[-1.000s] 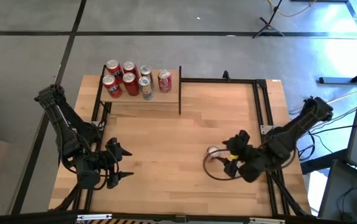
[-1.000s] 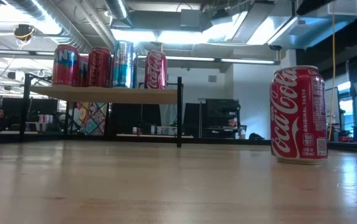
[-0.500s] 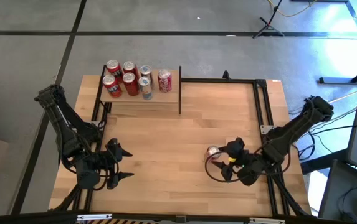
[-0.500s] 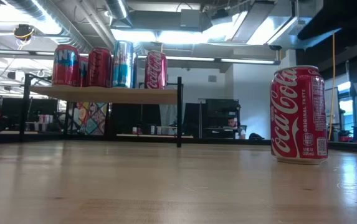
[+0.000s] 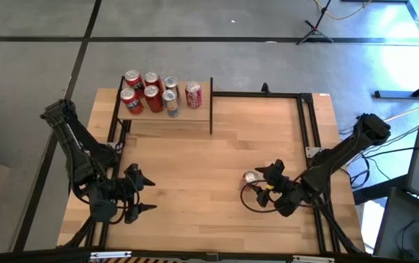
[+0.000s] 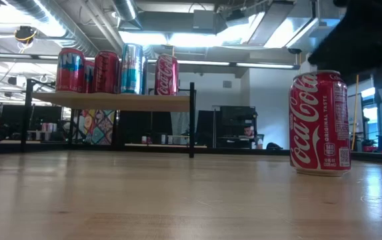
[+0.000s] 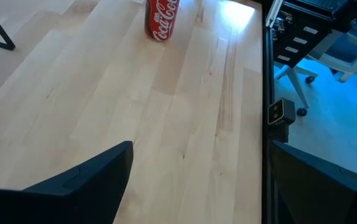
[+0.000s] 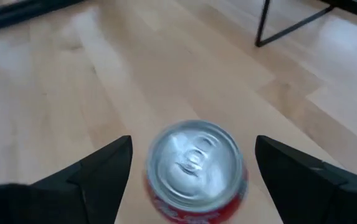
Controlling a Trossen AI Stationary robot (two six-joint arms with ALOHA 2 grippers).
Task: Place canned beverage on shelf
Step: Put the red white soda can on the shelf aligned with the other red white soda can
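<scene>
A red Coca-Cola can [image 5: 250, 177] stands upright on its base on the wooden tabletop at the right; it also shows in the low view [image 6: 319, 123] and the left wrist view [image 7: 162, 17]. My right gripper [image 5: 262, 184] is open just above and behind it, and in the right wrist view its fingers [image 8: 97, 177] stand either side of the can's silver top [image 8: 194, 163] without touching. The shelf [image 5: 187, 115] stands at the far left of the table and carries several cans [image 5: 154, 91]. My left gripper [image 5: 151, 194] is open and empty at the near left.
A black metal frame [image 5: 304, 124] runs along the table's far and right edges. The shelf's black post [image 8: 262, 25] shows beyond the can. Bare tabletop [image 5: 194, 168] lies between the can and the shelf. In the low view, the shelf board [image 6: 111, 101] stands above can height.
My right gripper has gone down and toward the table's left, closing in on the Coca-Cola can; its dark body now shows at the top right of the low view. The can has stayed in place.
</scene>
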